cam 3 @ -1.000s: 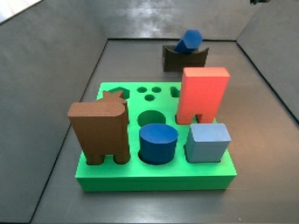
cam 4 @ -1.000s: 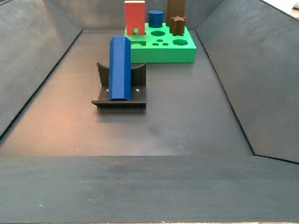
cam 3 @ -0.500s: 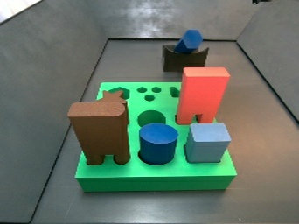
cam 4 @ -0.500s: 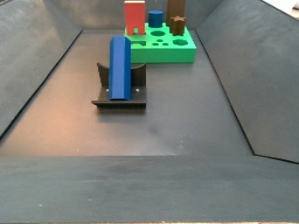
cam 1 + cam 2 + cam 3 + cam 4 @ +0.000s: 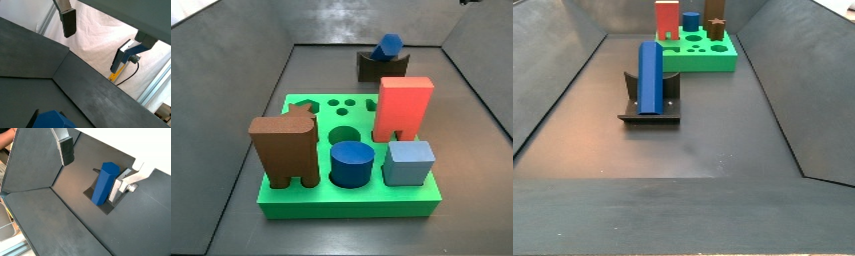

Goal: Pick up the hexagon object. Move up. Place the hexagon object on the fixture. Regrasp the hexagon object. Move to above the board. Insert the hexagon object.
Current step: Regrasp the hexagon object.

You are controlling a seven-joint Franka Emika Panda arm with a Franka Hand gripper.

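The jaws stand wide apart with nothing between them: in a wrist view the gripper (image 5: 100,160) shows one dark-padded finger (image 5: 66,150) on one side and the silver plate of its partner (image 5: 130,178) on the other, with the hexagon object (image 5: 104,182) farther off, seen through the gap and not touched. That dark blue bar stands propped in the fixture (image 5: 648,108), leaning up out of the notch, as a side view makes plain where its full length shows (image 5: 649,75). Judging by this, the placing on the fixture is done and the regrasp is the step in hand; the next move calls for bringing the open jaws down around the bar and closing on it squarely, so that it can later go endwise into a hole of the board (image 5: 318,198). Neither side view shows the gripper, so only the wrist views tell its state. One wrist view catches just the top of the bar (image 5: 55,120) and the floor (image 5: 33,60); a side view alone shows the board's load: red block (image 5: 404,107), brown block (image 5: 285,150), blue cylinder (image 5: 352,164) and light blue cube (image 5: 409,162).
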